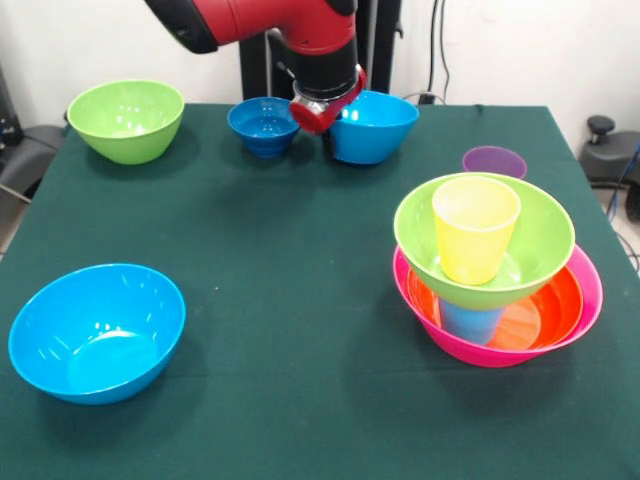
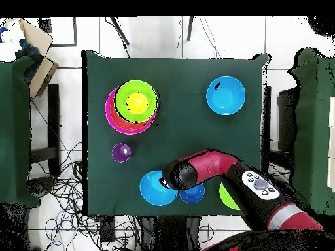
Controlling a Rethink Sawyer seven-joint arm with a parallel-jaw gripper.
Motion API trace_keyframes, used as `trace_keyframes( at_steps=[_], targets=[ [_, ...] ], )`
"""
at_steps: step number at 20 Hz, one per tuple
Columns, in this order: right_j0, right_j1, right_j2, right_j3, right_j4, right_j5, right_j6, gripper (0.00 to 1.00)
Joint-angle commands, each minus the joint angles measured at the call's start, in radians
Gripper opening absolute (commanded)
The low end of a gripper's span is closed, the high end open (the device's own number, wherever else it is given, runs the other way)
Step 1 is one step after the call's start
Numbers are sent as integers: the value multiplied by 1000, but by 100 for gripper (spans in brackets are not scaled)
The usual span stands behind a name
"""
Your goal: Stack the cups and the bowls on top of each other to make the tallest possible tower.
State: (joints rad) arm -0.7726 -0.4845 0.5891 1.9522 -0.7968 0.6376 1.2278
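Yellow cup in green bowl – atop pink bowl; jaws' state indiscernible.

even, bright overhead lighting; soft shadows under the bowls; small glare spots on glossy rims; focus sharp.

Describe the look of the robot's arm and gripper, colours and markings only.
The arm is glossy red with black joint sections, rounded and tubular. Its wrist ends in a black cylinder with a red ring at the base, just above the gripper. In the overhead view the arm shows a light grey panel with small dark buttons set into the red shell.
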Motion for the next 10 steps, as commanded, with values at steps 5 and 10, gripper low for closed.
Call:
trace_keyframes(
  at_steps=[5,10],
  targets=[
    [-10,-90,89,-73,151,65,-10,0],
    [-29,-151,126,-78,234,166,-72,0]
  ],
)
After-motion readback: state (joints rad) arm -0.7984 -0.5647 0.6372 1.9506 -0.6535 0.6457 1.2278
